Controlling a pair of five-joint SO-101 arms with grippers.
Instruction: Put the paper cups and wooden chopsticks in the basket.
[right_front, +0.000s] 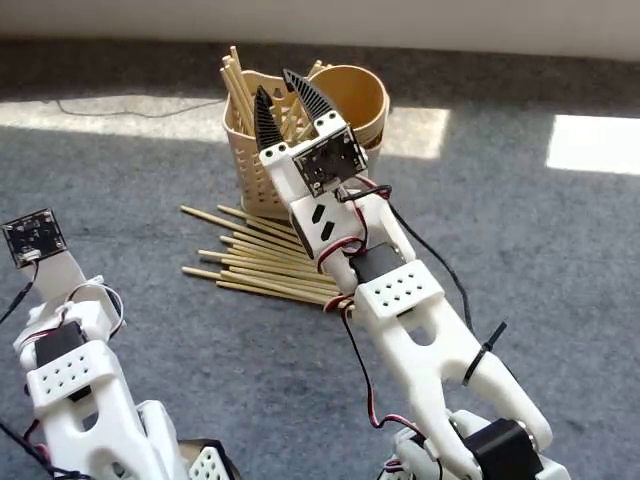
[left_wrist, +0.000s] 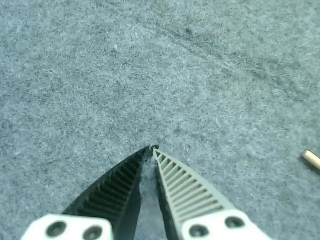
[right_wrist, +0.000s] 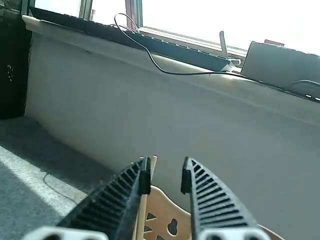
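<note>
Wooden chopsticks (right_front: 238, 85) stand in the basket (right_front: 250, 175) just under the right gripper (right_front: 274, 80).

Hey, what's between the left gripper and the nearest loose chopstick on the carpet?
Only bare grey carpet. The left wrist view shows an open stretch of it from the left gripper to the chopstick end.

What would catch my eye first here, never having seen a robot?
Probably the right arm's black claw, open and poised over the beige basket, which holds upright chopsticks, with a paper cup at its rim. Next, the heap of loose wooden chopsticks lying on the grey carpet beside the basket, on the arms' side.
</note>
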